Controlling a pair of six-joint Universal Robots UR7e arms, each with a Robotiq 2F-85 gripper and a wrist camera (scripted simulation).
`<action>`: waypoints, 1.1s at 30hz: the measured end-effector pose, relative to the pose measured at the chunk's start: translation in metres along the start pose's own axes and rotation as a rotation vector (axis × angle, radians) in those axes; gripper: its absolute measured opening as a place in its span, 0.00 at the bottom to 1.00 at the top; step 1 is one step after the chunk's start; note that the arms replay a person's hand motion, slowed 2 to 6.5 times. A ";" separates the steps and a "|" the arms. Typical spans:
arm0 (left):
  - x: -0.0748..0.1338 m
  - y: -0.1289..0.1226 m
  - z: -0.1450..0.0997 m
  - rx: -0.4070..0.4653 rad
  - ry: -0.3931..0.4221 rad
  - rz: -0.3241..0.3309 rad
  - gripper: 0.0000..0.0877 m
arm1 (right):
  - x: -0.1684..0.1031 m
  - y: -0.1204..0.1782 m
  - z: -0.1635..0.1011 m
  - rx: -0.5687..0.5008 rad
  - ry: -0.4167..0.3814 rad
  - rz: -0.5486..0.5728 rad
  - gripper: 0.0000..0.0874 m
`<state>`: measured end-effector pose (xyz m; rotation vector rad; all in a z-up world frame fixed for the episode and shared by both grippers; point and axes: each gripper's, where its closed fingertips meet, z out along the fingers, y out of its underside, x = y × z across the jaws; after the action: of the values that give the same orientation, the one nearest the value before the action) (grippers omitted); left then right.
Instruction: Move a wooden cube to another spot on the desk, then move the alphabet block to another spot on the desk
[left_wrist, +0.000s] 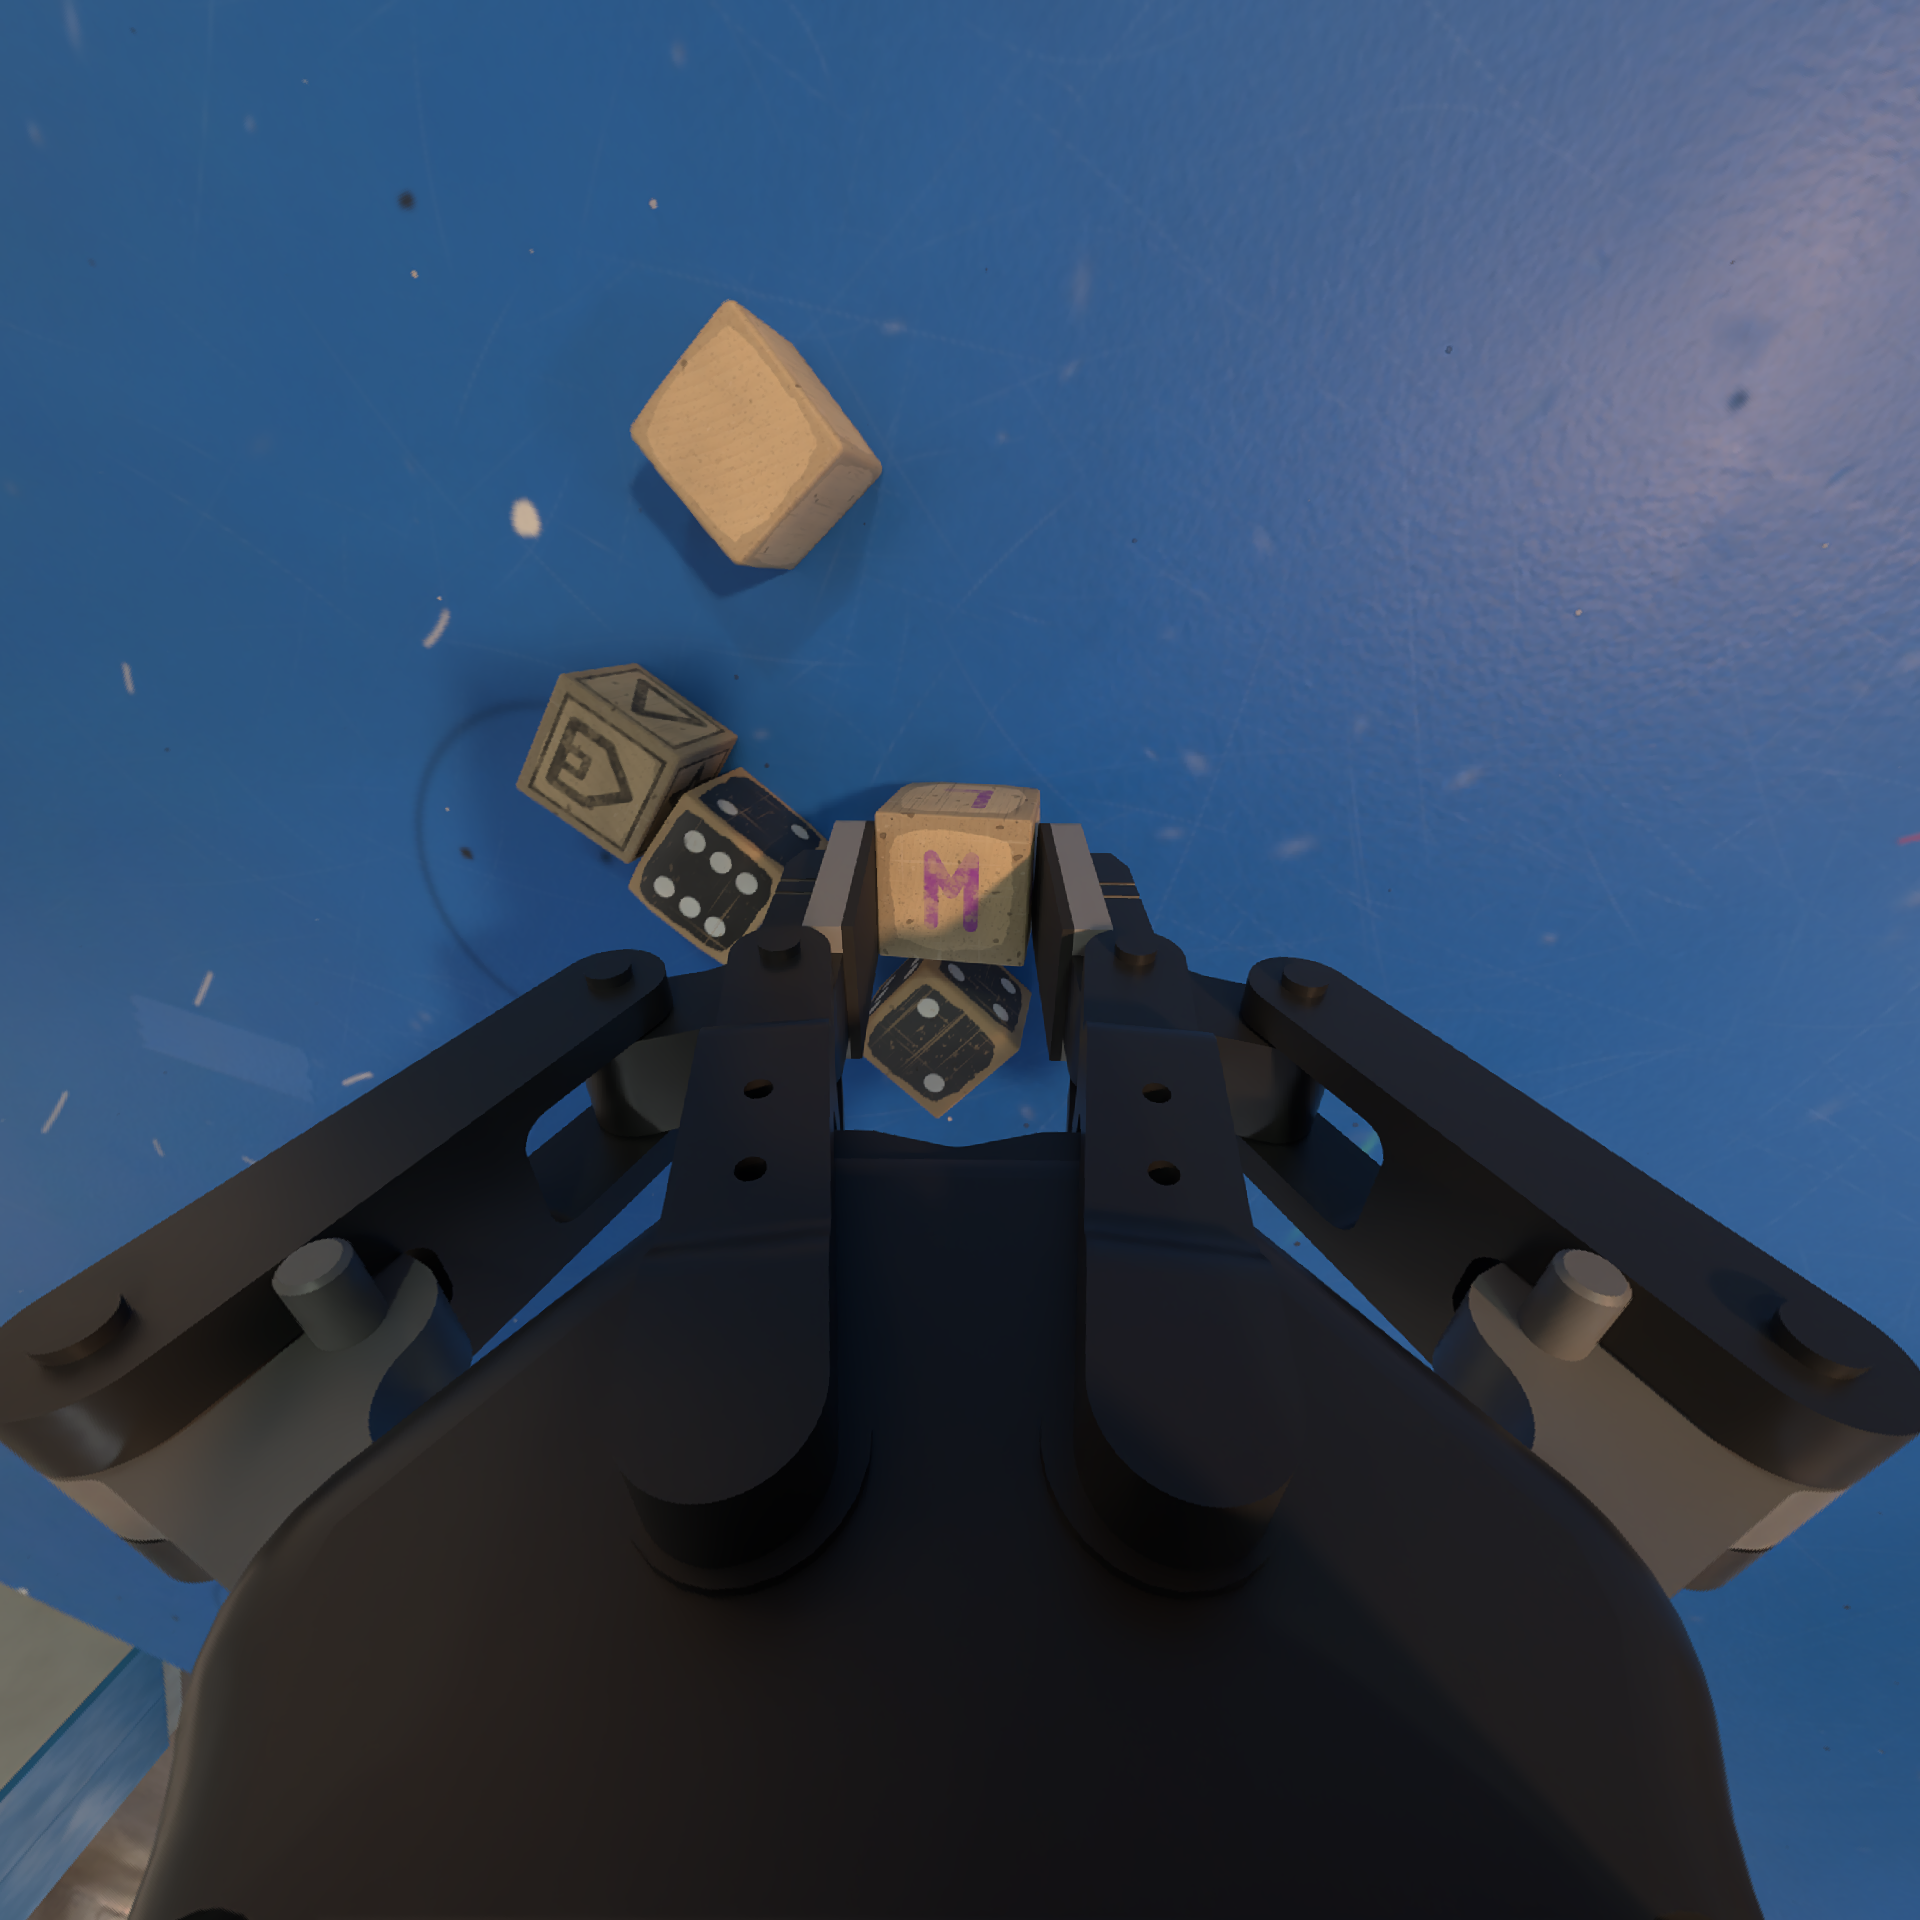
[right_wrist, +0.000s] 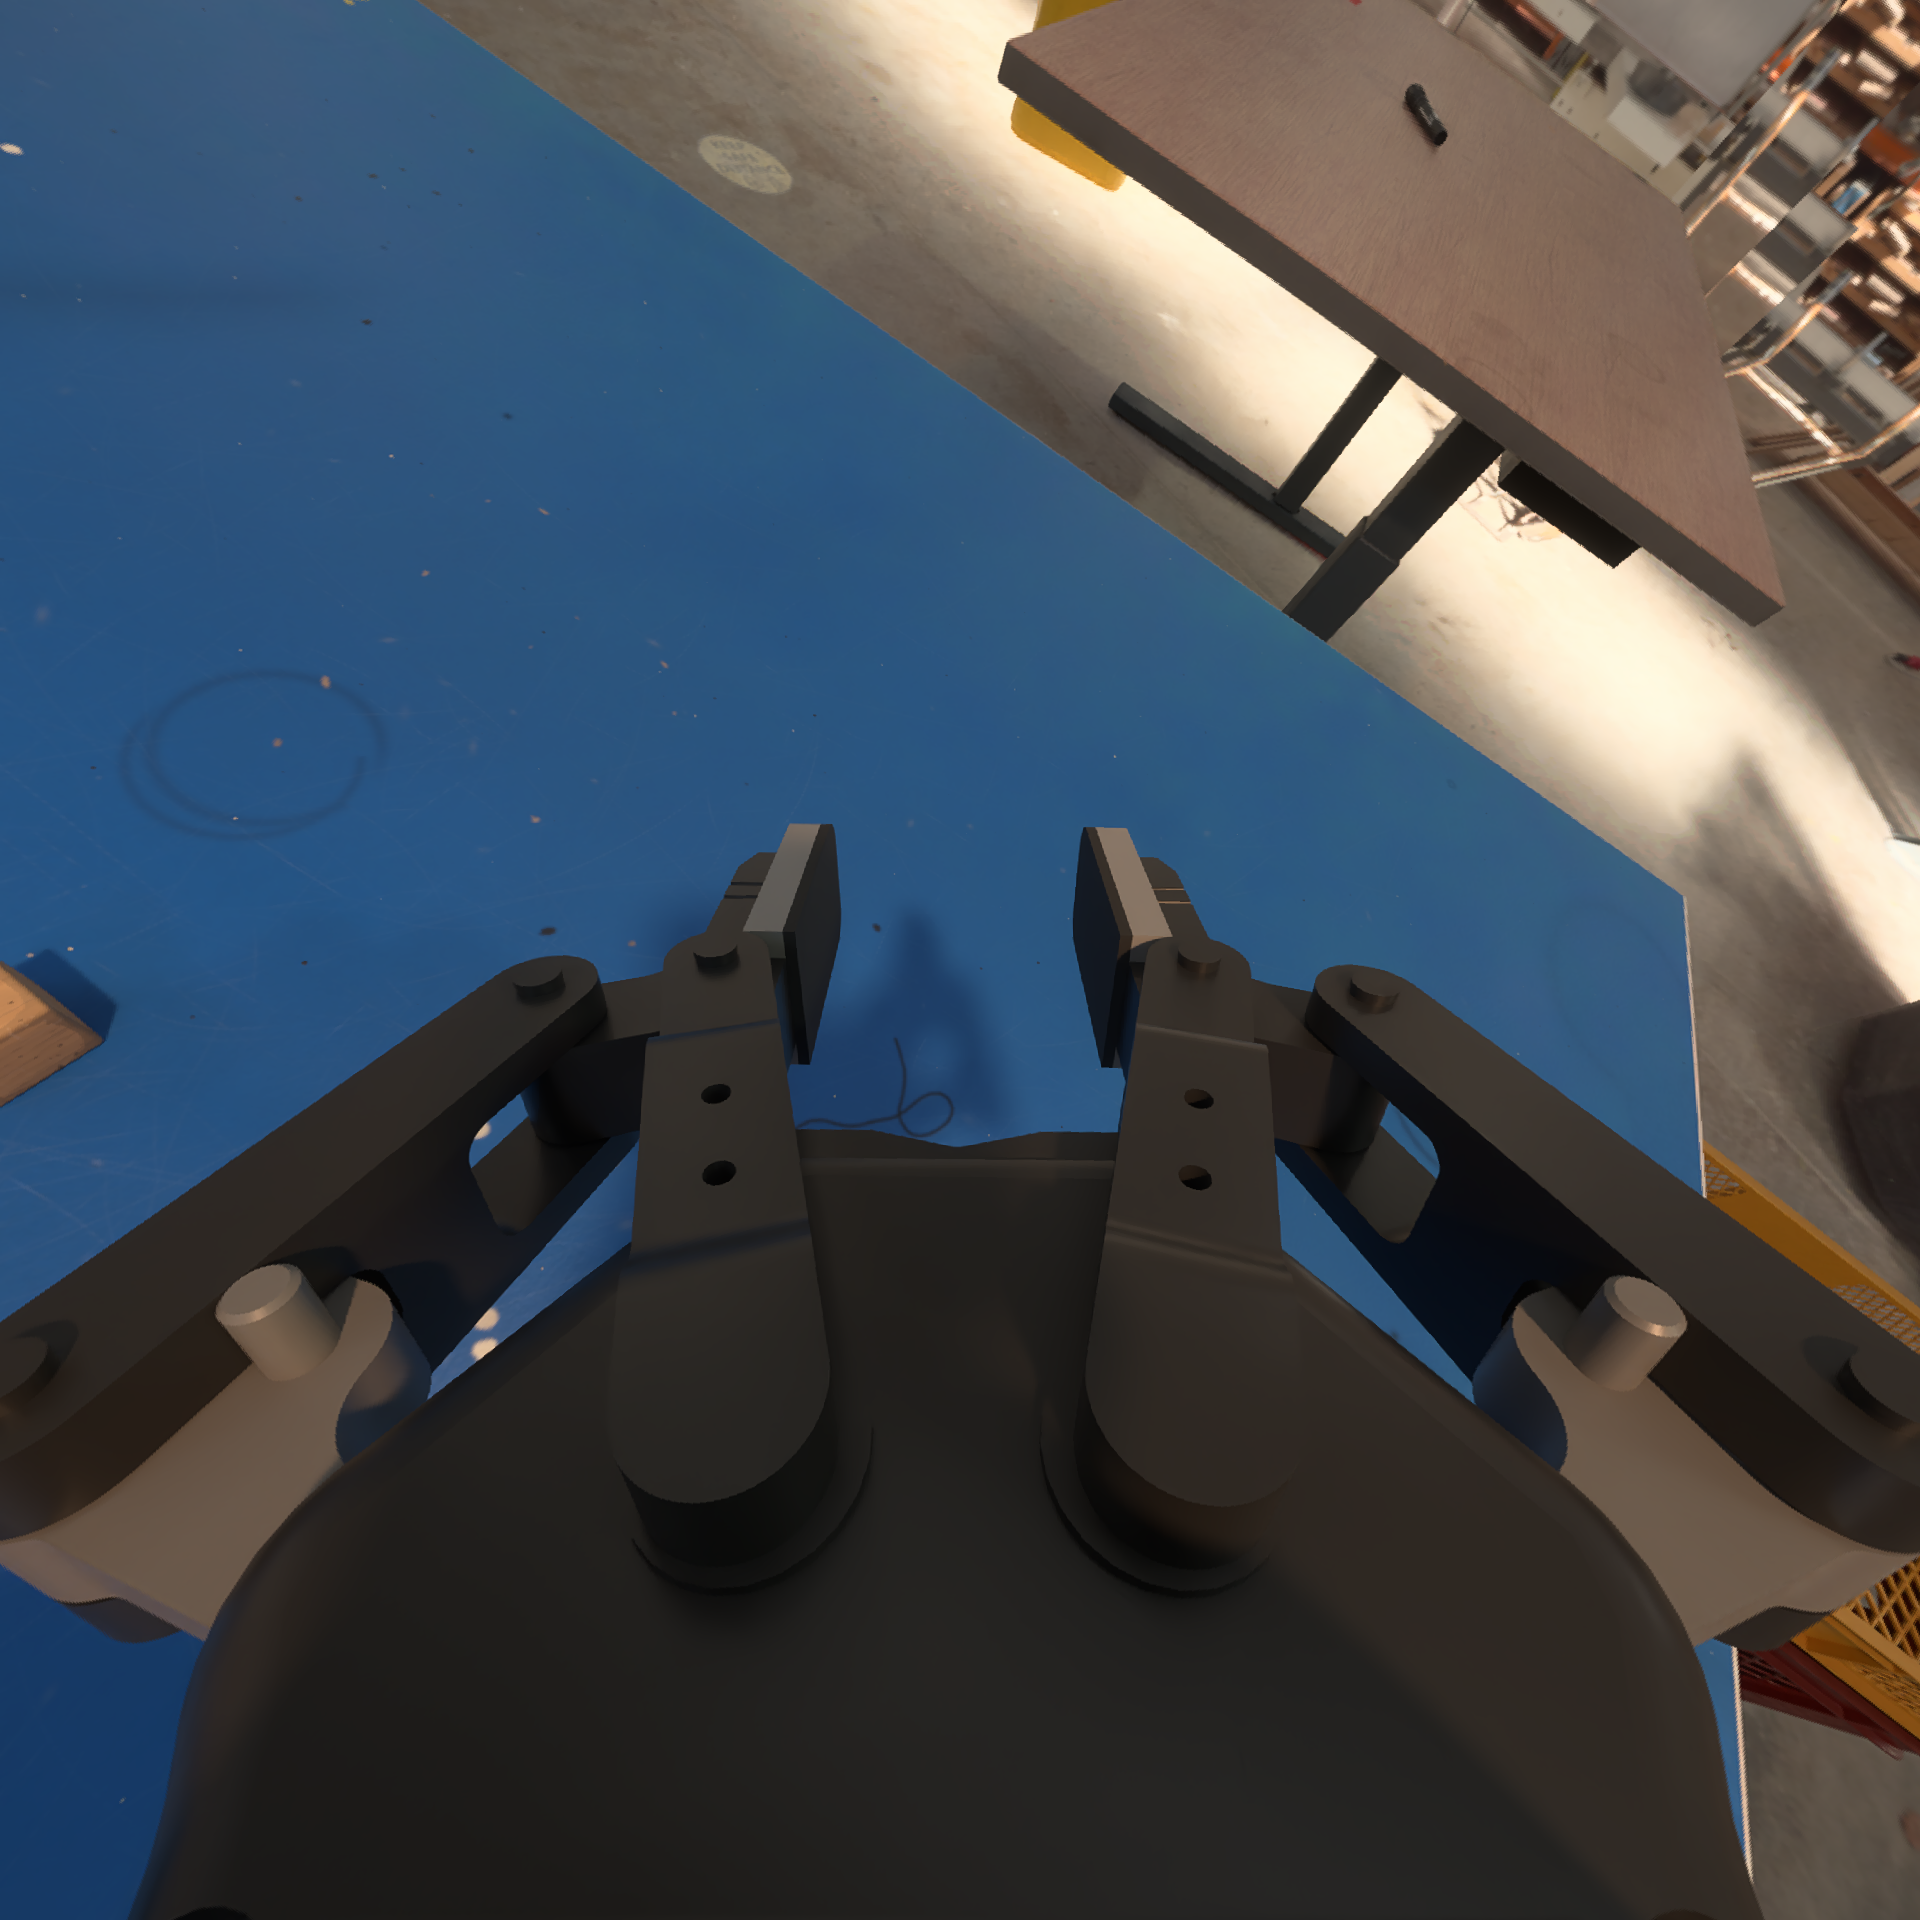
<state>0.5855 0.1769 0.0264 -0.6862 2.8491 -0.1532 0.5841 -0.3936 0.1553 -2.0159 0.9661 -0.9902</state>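
In the left wrist view my left gripper is shut on the alphabet block, a pale wooden cube with a purple letter, and holds it above the blue desk. A plain wooden cube lies on the desk farther ahead to the left. In the right wrist view my right gripper is open and empty over the blue desk. A corner of a wooden thing shows at the left edge there.
A carved wooden block and a black die touch each other left of my left gripper. A second black die lies below the held block. The desk edge, a brown table and yellow crates lie to the right.
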 end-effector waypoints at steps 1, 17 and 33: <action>-0.001 0.000 -0.002 -0.001 -0.005 -0.002 0.31 | 0.000 0.000 0.000 0.000 0.000 0.000 0.47; -0.018 -0.001 -0.047 0.023 -0.197 -0.017 0.31 | 0.001 0.001 0.000 -0.004 0.004 -0.002 0.47; -0.021 -0.034 -0.115 0.230 -0.409 0.003 0.31 | 0.004 0.001 -0.002 -0.001 0.013 0.003 0.47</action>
<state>0.5931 0.1623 0.1473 -0.5871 2.3953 -0.2973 0.5838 -0.3979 0.1569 -2.0107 0.9762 -1.0030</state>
